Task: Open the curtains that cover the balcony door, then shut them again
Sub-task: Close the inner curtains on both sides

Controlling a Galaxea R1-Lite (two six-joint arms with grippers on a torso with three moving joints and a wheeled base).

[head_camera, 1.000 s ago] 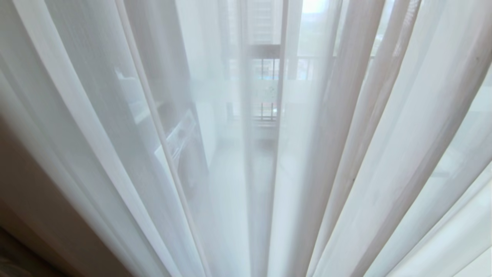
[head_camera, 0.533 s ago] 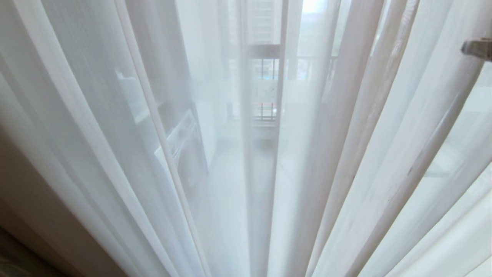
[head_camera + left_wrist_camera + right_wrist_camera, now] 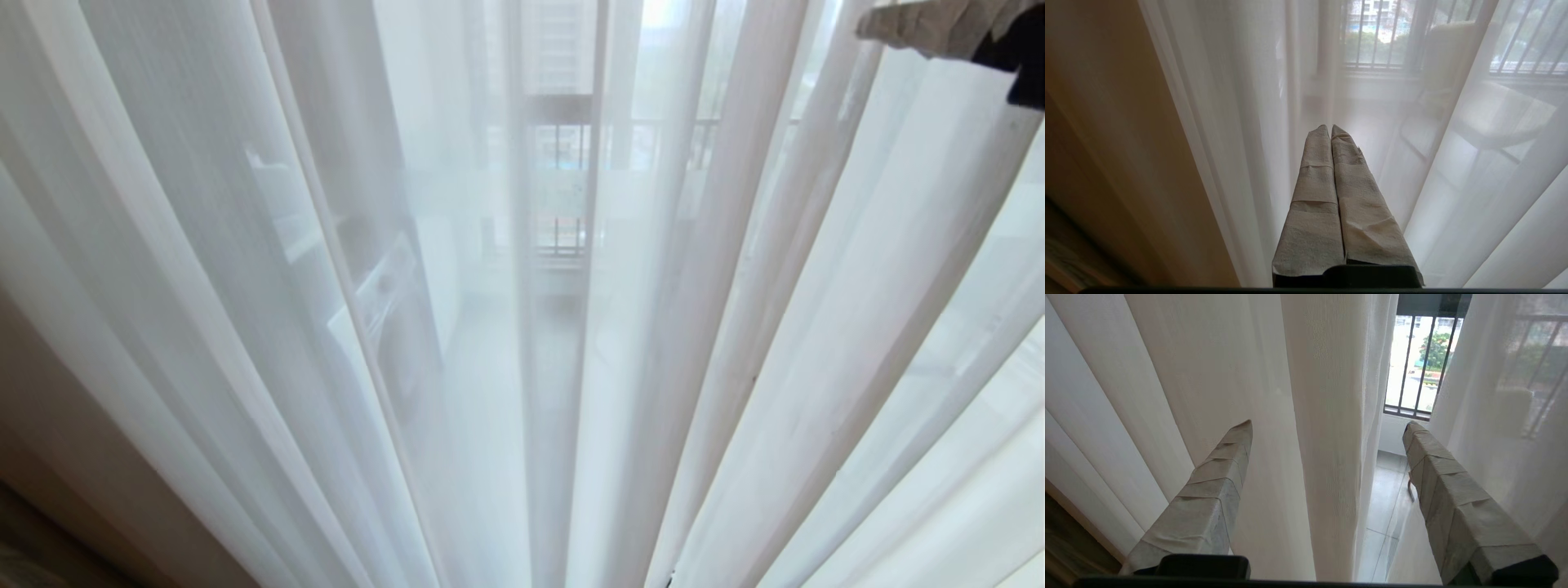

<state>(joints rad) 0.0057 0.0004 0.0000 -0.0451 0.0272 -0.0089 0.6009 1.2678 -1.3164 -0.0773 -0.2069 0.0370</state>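
From my head camera, the thin white see-through pleated curtains [image 3: 522, 327] filled nearly the whole picture, hanging drawn across the glass. Through them I made out the black-barred balcony railing [image 3: 563, 147] near twelve o'clock and a white appliance [image 3: 384, 302] at about nine o'clock of centre.

My right hand [image 3: 939, 28] showed at the one o'clock corner, its paper-wrapped fingers in front of the sheer folds. In its wrist camera the hand [image 3: 1327, 426] stood with its jaws spread wide apart, and one thick fold of the sheer fabric hung straight between the two fingers [image 3: 1216, 486], touching neither as far as I could tell. Just past that fold a narrow gap showed a grey tiled floor [image 3: 1384, 490] and a barred window [image 3: 1417, 367].

My left hand [image 3: 1327, 128] pointed at the sheer curtain with its two wrapped fingers pressed together, gripping nothing.
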